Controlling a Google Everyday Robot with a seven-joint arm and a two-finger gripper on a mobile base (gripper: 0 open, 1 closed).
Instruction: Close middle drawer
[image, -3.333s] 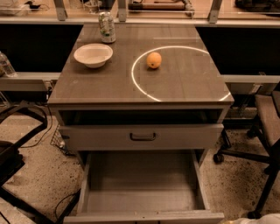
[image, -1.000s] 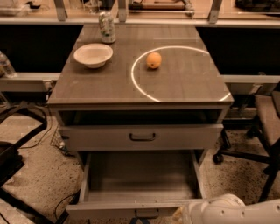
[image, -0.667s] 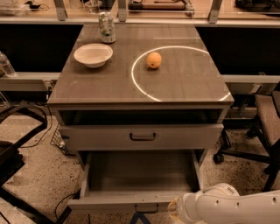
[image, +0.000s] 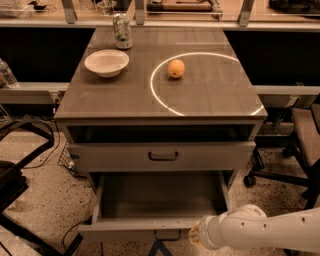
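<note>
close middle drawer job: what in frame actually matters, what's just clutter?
Job:
- middle drawer, pulled out
- its handle
- gripper, low by the drawer's front, right of the handle

Lying about:
- bowl, orange and can on the cabinet top
- top drawer
- chair

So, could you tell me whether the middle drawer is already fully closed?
No, the middle drawer stands pulled out, its inside showing, with the gripper by its front panel.
</note>
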